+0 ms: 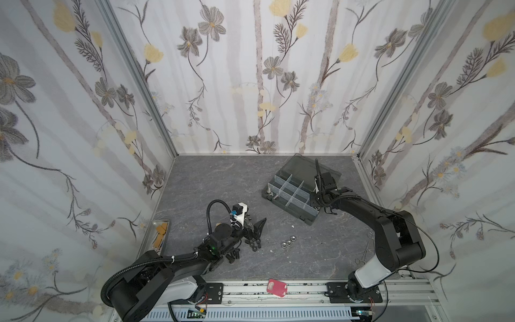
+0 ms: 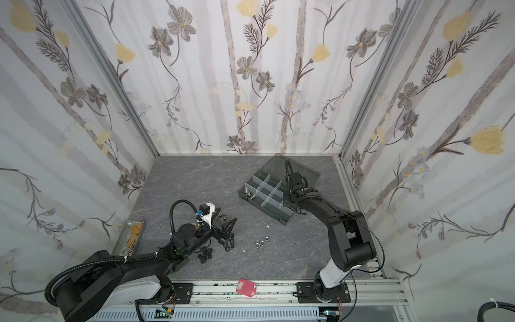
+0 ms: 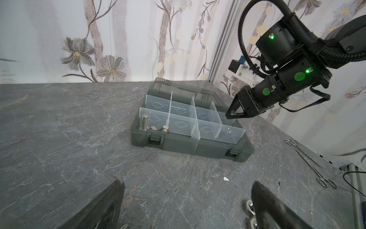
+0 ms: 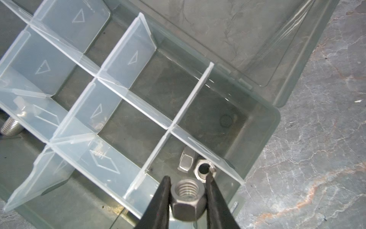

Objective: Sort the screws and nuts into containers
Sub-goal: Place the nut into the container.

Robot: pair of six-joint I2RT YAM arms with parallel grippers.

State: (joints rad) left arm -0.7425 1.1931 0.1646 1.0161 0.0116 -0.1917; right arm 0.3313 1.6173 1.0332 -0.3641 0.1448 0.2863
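Right gripper (image 4: 188, 178): its two slim black fingers (image 4: 160, 202) sit closed against opposite flats of one silver hex nut (image 4: 187, 198). The nut is shiny grey steel with six flat sides, and the thread shows inside its round bore. It hangs over the corner cell (image 4: 168, 156) of the organizer box (image 1: 289, 192).

Two more silver nuts (image 4: 205, 170) already lie on that cell's floor. One is flat with its hole facing up and the other is tipped on edge, and the two touch.

The box is dark grey and see-through, and clear plastic dividers (image 4: 190, 95) split it into small rectangular cells. In both top views it sits right of centre, with its smoky lid (image 1: 306, 167) folded open behind it. At the box's opposite end, one cell holds two silver bolts (image 3: 145, 122). One stands upright with its threaded shank up and the other lies beside it.

Left gripper (image 3: 186, 208): its fingers are spread wide with nothing between them, low over the grey marbled table (image 1: 223, 181), in the lower middle of a top view. Matte black nuts (image 1: 254, 245) and black screws (image 1: 232, 255) are scattered just below it. Three silver nuts (image 1: 288, 242) lie in a tight cluster to their right, well apart from the box.
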